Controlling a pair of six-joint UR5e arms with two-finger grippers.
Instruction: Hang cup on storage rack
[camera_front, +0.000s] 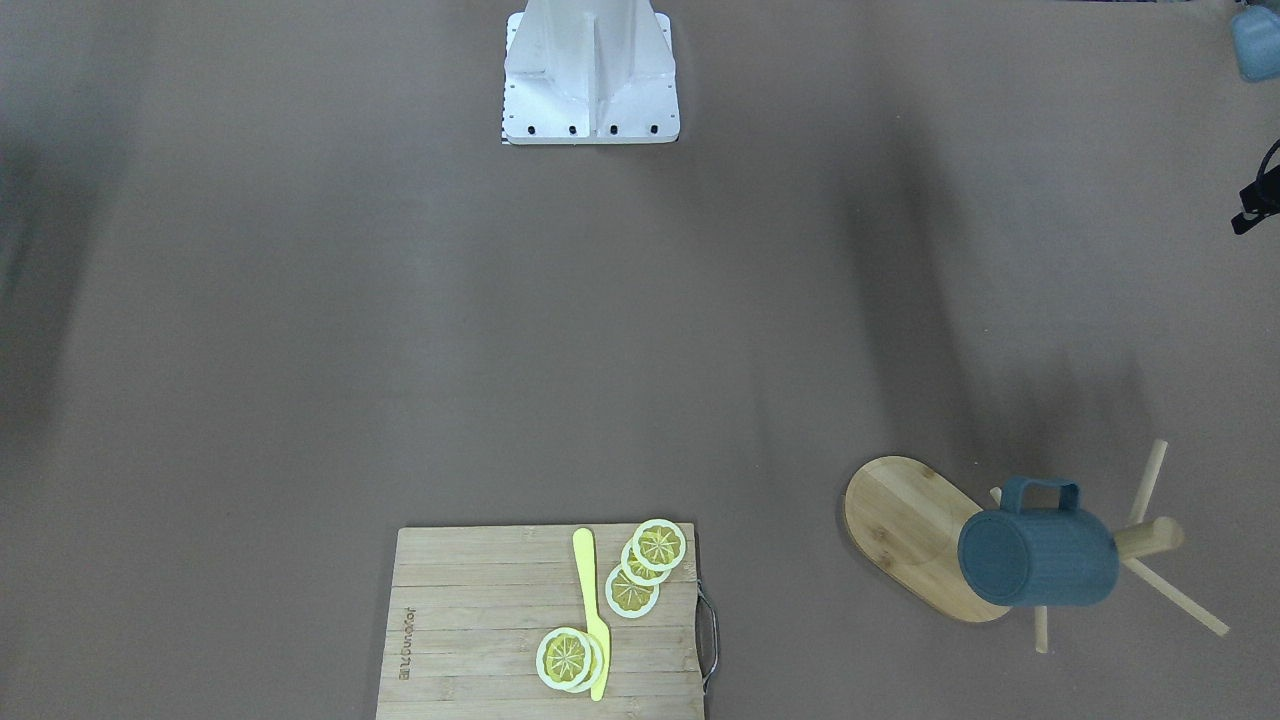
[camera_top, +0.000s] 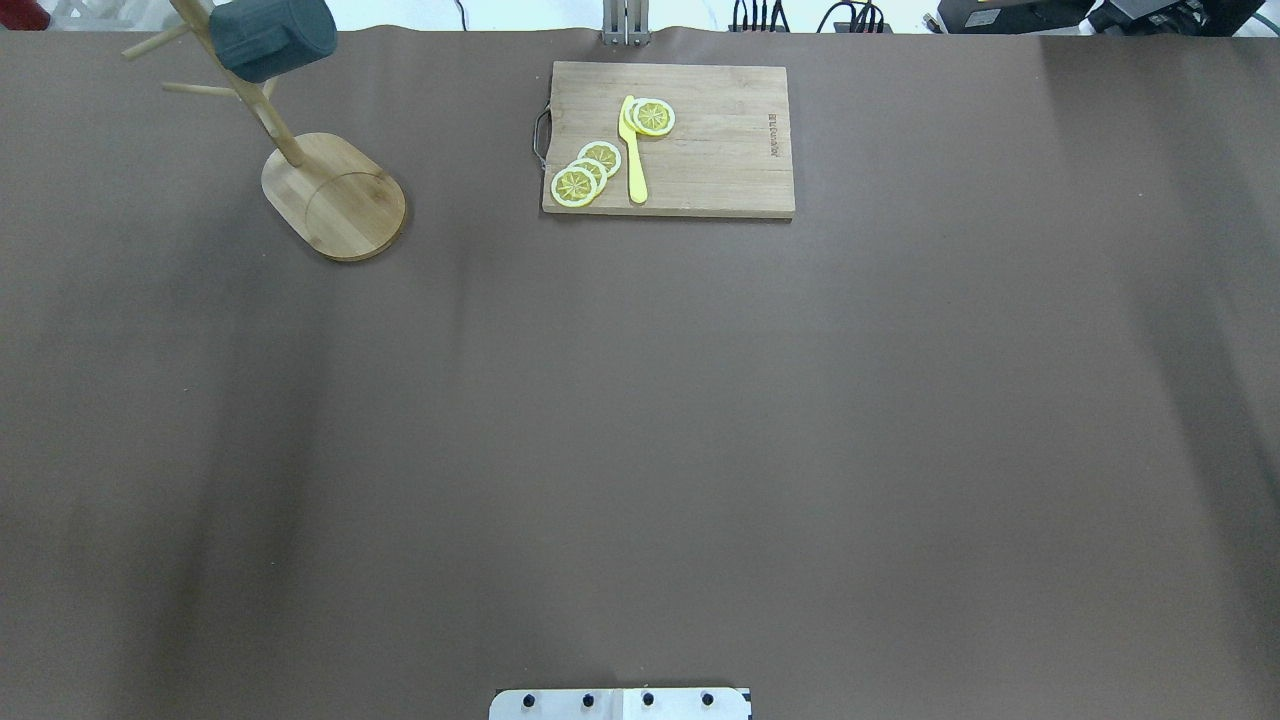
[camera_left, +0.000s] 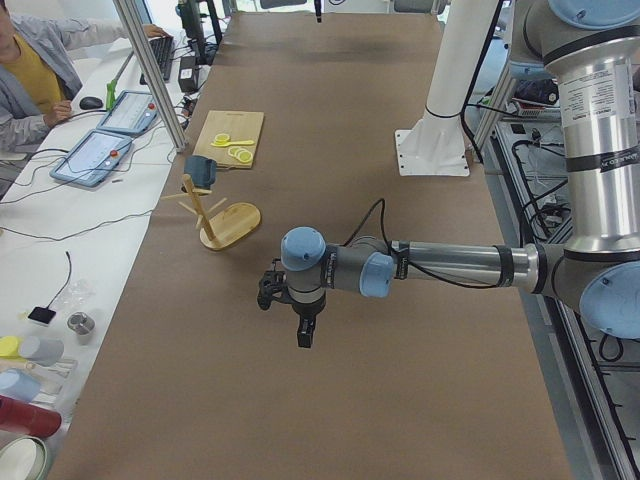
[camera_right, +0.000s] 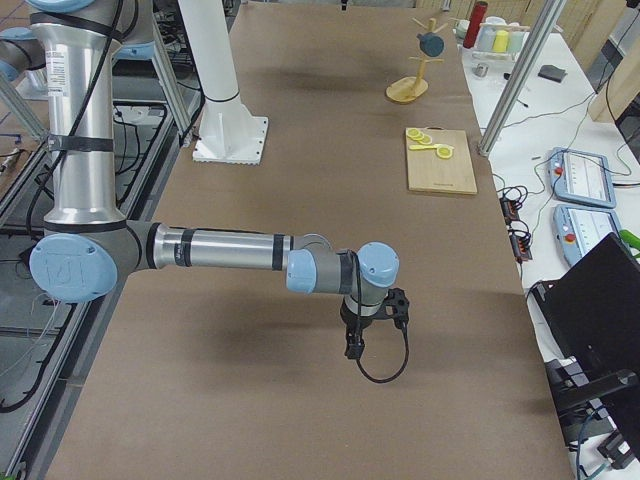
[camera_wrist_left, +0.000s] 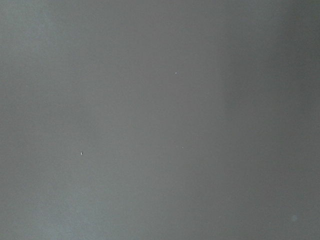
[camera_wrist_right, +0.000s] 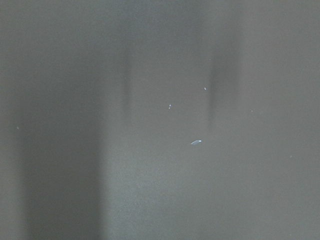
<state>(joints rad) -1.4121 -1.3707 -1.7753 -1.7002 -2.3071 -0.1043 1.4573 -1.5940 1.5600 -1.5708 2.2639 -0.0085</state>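
The cup (camera_front: 1040, 555) hangs with its mouth over a peg of the storage rack (camera_front: 900, 520), tipped sideways, so its own weight likely keeps it seated. It is well apart from the left end effector (camera_left: 270, 297) and right end effector (camera_right: 397, 303); I cannot tell whether either is released or clenched

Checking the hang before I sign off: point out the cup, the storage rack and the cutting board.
cup (camera_front: 1060, 556), front-facing view, ribbed side wall.
storage rack (camera_front: 900, 515), front-facing view, bare oval base.
cutting board (camera_front: 480, 620), front-facing view, slats with lemon slices on them.
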